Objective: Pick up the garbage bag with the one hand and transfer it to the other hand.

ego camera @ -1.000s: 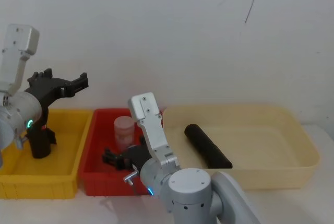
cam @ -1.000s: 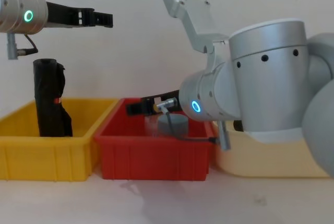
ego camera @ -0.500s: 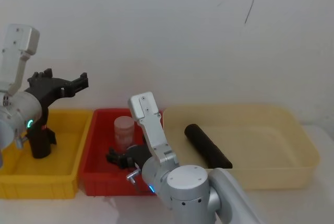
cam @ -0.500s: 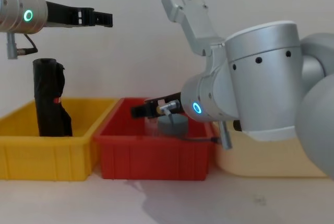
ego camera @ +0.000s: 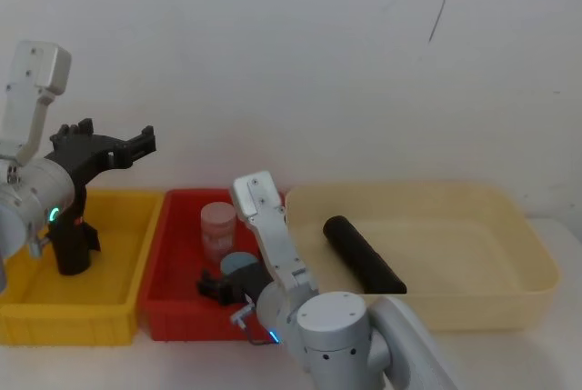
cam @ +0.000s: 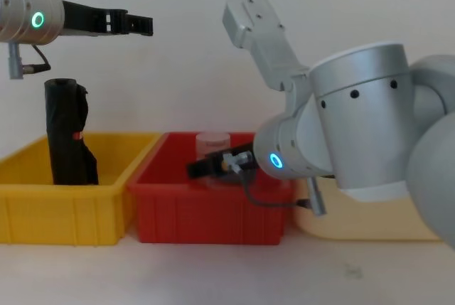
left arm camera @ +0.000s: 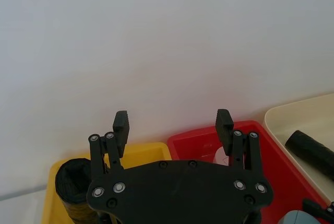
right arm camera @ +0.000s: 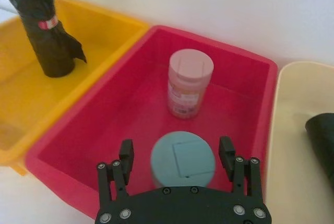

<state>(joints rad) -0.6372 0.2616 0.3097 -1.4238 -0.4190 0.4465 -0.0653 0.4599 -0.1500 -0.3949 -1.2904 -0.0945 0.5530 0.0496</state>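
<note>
The garbage bag [ego camera: 70,245] stands upright in the yellow bin [ego camera: 118,304]. My left gripper [ego camera: 136,145] hovers high above it, fingers spread and empty. My right gripper [right arm camera: 176,157], fingers also parted, hangs over the teal-lidded jar [right arm camera: 183,160] in the red bin [right arm camera: 130,104]. The roll looks light, soft and slick; I'd pinch it mid-height, below its crumpled top.

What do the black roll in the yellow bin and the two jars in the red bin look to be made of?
Garbage bag: thin black plastic film, creased and slightly glossy, banded around its middle. Pink jar: probably translucent plastic, matte lid. Blue-grey jar: seen from above, its lid looks like matte plastic.
</note>
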